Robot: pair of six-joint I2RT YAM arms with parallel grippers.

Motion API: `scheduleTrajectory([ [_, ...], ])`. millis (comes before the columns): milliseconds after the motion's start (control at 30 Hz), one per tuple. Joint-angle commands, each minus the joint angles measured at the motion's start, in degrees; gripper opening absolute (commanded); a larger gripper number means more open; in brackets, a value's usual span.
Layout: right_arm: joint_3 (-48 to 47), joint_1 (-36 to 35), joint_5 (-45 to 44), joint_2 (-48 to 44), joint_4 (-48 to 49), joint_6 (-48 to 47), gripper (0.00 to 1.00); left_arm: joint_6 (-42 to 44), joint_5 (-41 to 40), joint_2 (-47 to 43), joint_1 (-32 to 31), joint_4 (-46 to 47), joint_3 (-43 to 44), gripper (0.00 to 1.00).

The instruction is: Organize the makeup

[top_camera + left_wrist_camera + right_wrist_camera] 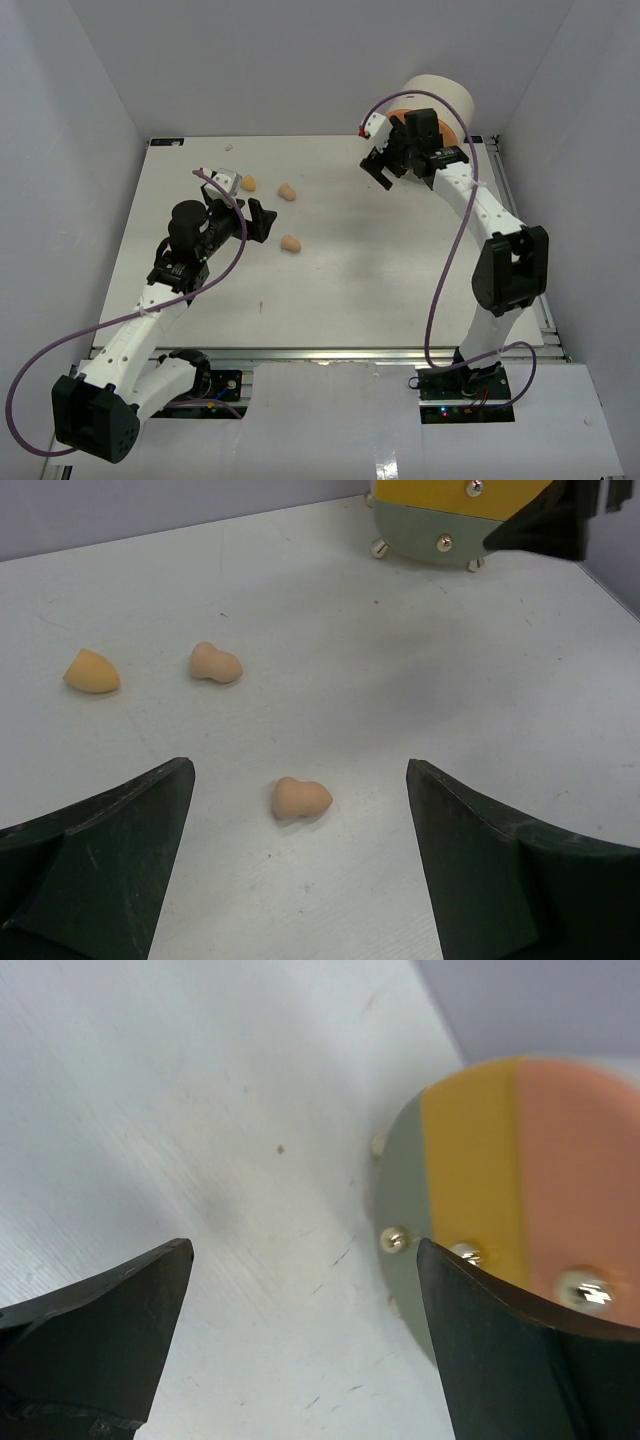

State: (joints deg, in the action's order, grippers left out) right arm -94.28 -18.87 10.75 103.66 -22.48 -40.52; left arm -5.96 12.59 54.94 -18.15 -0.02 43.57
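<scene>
Though untouched, one sponge (pixel 301 798) well below spread left fingers (pixel 110 850).

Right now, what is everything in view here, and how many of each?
table: one, white, under everything
wedge sponge: one, orange-yellow, table's far left
rounded sponges: two, peach, one beside the wedge, one apart, nearer the table's middle
drawer cylinder: one, cream with green, yellow and peach front, far right corner
arms: two, white and black, bases at the near edge
cables: two, purple, along the arms
left end effector: one, black, open, facing the sponges
right end effector: one, black, open, at the cylinder's front
</scene>
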Motion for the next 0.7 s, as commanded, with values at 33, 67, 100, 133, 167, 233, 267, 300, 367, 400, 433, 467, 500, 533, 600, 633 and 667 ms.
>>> scheduleTrajectory([
  [33, -0.6, 3.4, 5.2, -5.4, 4.8, 4.9, 0.90, 0.3, 1.0, -0.7, 0.2, 0.3, -0.2, 0.98],
  [67, -1.1, 4.0, 5.0, -5.2, 4.6, 5.1, 0.86, 0.4, 0.9, -0.7, 0.1, 0.3, -0.3, 0.98],
  [100, -1.7, 4.6, 4.5, -4.6, 4.2, 5.2, 0.80, 0.4, 0.9, -0.8, 0.1, 0.3, -0.3, 0.98],
  [133, -2.2, 5.2, 4.2, -4.0, 3.7, 5.3, 0.72, 0.4, 0.9, -0.8, 0.2, 0.4, -0.3, 0.98],
  [167, -2.7, 5.8, 4.1, -3.0, 2.9, 5.2, 0.63, 0.3, 0.9, -0.8, 0.2, 0.4, -0.3, 0.98],
  [233, -3.9, 7.0, 4.1, -1.2, 2.3, 5.2, 0.48, 0.4, 0.8, -0.8, 0.1, 0.4, -0.2, 0.98],
  [267, -4.1, 7.6, 4.0, -0.5, 2.3, 5.1, 0.45, 0.4, 0.8, -0.9, 0.2, 0.4, -0.3, 0.98],
  [300, -4.3, 8.3, 3.9, 0.2, 2.3, 5.1, 0.43, 0.4, 0.7, -0.9, 0.2, 0.4, -0.3, 0.98],
  [367, -4.6, 9.5, 3.9, 1.2, 2.3, 5.2, 0.38, 0.4, 0.7, -0.9, 0.2, 0.3, -0.3, 0.98],
  [400, -4.9, 9.9, 3.8, 1.8, 2.3, 5.4, 0.37, 0.4, 0.7, -0.9, 0.2, 0.3, -0.3, 0.98],
  [433, -5.3, 10.3, 3.5, 2.5, 2.3, 5.5, 0.36, 0.4, 0.7, -0.9, 0.2, 0.3, -0.3, 0.98],
  [467, -5.9, 10.6, 3.4, 3.3, 2.3, 5.6, 0.35, 0.4, 0.8, -0.8, 0.2, 0.3, -0.2, 0.98],
  [500, -6.3, 10.8, 3.1, 3.9, 2.4, 5.8, 0.36, 0.4, 0.8, -0.9, 0.1, 0.3, -0.2, 0.98],
  [533, -6.7, 11.1, 2.4, 4.5, 2.6, 6.1, 0.36, 0.4, 0.8, -0.8, 0.2, 0.3, -0.2, 0.98],
  [600, -7.1, 11.6, 0.5, 5.6, 3.9, 6.6, 0.39, 0.4, 0.9, -0.6, 0.2, 0.3, -0.2, 0.98],
  [633, -7.1, 11.7, -0.5, 5.9, 4.7, 6.7, 0.42, 0.4, 0.9, -0.6, 0.2, 0.3, -0.3, 0.98],
  [667, -7.0, 11.7, -1.4, 6.0, 5.5, 6.8, 0.45, 0.3, 0.9, -0.6, 0.1, 0.3, -0.3, 0.98],
])
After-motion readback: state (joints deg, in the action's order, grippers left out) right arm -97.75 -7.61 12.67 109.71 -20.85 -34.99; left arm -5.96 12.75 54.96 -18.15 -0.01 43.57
